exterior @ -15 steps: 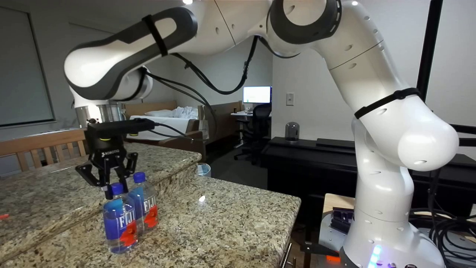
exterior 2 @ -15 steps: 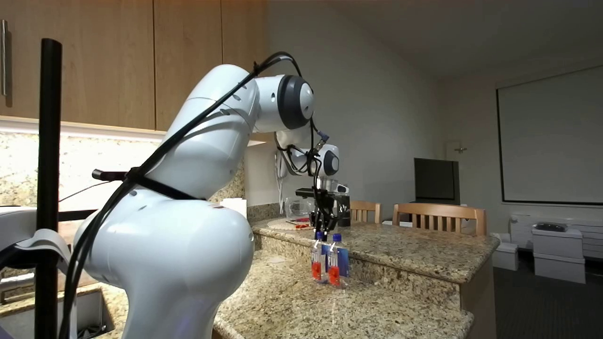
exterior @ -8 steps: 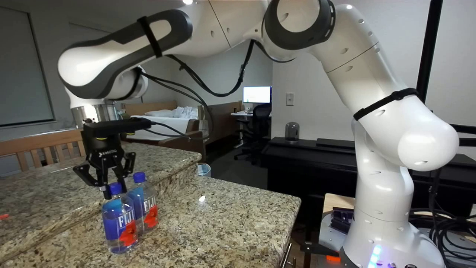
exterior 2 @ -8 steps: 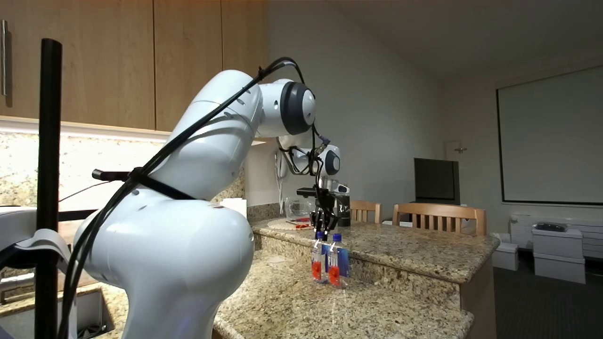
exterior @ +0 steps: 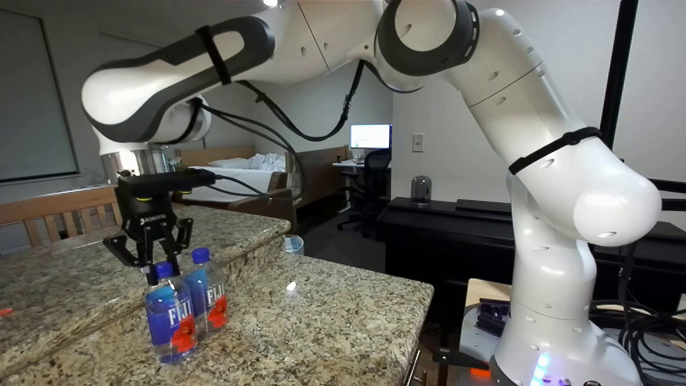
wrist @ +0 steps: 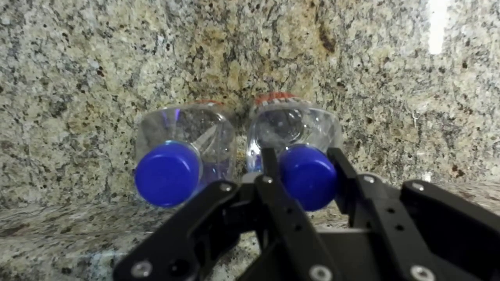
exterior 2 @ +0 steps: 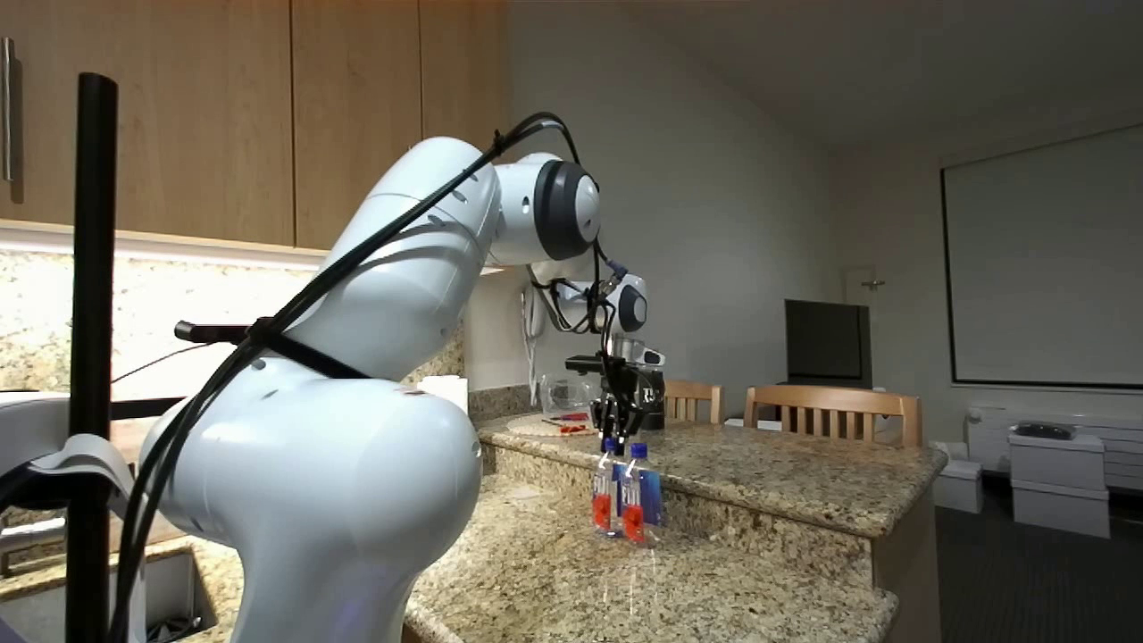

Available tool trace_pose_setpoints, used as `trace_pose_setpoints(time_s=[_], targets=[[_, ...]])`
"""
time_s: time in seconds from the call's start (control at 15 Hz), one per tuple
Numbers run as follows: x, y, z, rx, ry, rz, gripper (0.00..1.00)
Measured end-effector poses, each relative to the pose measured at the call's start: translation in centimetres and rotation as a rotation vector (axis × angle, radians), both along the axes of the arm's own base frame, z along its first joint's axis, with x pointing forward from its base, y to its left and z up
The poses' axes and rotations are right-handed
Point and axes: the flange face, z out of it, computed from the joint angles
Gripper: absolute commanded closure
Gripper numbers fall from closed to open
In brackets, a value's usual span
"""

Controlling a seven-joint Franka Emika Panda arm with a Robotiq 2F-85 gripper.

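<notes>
Clear bottle [exterior: 171,320] shifted, hand [wrist: 304,160] gripping round cap [wrist: 308,179]

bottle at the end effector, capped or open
Capped: the wrist view shows a blue cap on this bottle, between the fingers.

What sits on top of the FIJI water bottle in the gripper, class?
A blue cap sits on the FIJI water bottle; the wrist view shows its top face. The cap's sides are partly covered by the fingers of the gripper, so the contact spots cannot be seen.
</notes>
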Motion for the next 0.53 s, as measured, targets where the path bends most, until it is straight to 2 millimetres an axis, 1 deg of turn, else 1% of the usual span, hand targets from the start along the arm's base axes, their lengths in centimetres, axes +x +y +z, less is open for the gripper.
trace_pose_setpoints(time_s=[0.53], targets=[[0.20, -0.06, 0.01, -0.004, 0.001, 0.000, 0.84]])
